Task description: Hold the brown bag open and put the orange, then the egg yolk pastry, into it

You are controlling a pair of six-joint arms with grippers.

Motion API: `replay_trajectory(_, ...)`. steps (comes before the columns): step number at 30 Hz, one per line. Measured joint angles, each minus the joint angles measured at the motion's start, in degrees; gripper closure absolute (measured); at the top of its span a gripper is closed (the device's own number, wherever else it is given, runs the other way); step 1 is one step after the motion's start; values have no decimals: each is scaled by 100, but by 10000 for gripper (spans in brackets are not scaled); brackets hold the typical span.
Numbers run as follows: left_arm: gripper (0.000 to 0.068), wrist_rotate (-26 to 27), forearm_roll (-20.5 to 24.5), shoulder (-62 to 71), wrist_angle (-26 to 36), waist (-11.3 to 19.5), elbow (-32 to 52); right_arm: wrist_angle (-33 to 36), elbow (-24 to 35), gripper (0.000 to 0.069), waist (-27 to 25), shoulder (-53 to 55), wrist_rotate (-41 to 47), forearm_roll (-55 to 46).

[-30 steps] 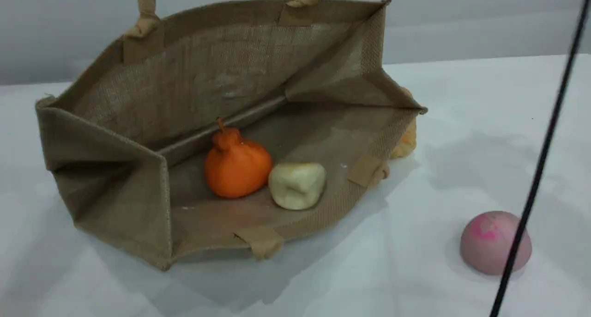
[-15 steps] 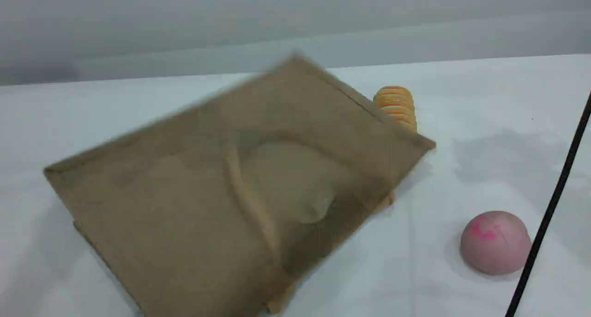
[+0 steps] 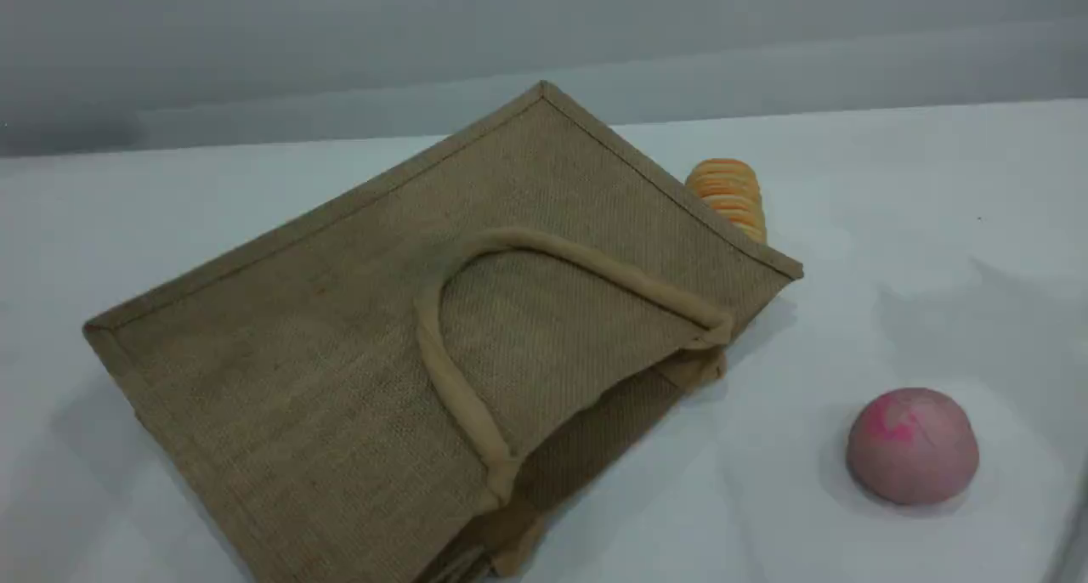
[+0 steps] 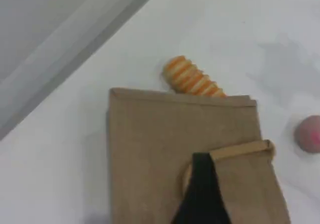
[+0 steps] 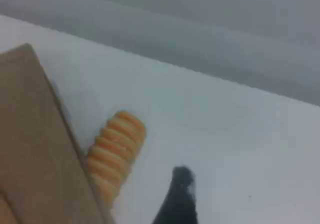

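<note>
The left gripper (image 4: 202,194) shows only one dark fingertip at the bottom of the left wrist view, above the brown bag (image 3: 408,336) and overlapping its loop handle (image 4: 240,150). Whether its jaws are spread or closed cannot be told, and nothing is seen held in it. The right gripper (image 5: 176,199) likewise shows a single dark fingertip, over bare white table (image 5: 240,149) just right of the ridged orange-striped bread (image 5: 112,151); its jaws stand spread wide, holding nothing.

The brown bag lies collapsed flat on the table (image 3: 892,192). Its long axis runs diagonally from the near left to the far right of the scene view. One padded handle (image 3: 476,379) lies curved across its upper face. The mouth edge faces the near right. The striped bread (image 3: 729,194) peeks out behind the bag's far right edge, touching or just beside it. A pink dome-shaped bun (image 3: 912,444) sits well apart at the near right.
</note>
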Motion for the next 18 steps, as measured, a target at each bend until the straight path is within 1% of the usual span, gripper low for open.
replay_trajectory(3,179,-491,618,-339,5,0,-11,368,0,107,0,-522,41,293)
replay_trajectory(6,179,-1141,1292,-698,11,0,-16,716,0,107,0,-1077,41,575)
replay_trajectory(9,179,-1788,1945,-1031,15,0,-16,1051,0,107,0,-1674,41,647)
replay_trajectory(12,179,-2174,2269,-1389,15,0,-16,1417,0,107,0,-2248,47,629)
replay_trajectory(16,179,-2680,2329,-1976,-3,0,168,1937,0,107,0,-3054,71,629)
replay_trajectory(18,179,-2790,2346,-2308,-3,0,445,2212,0,107,0,-3449,106,629)
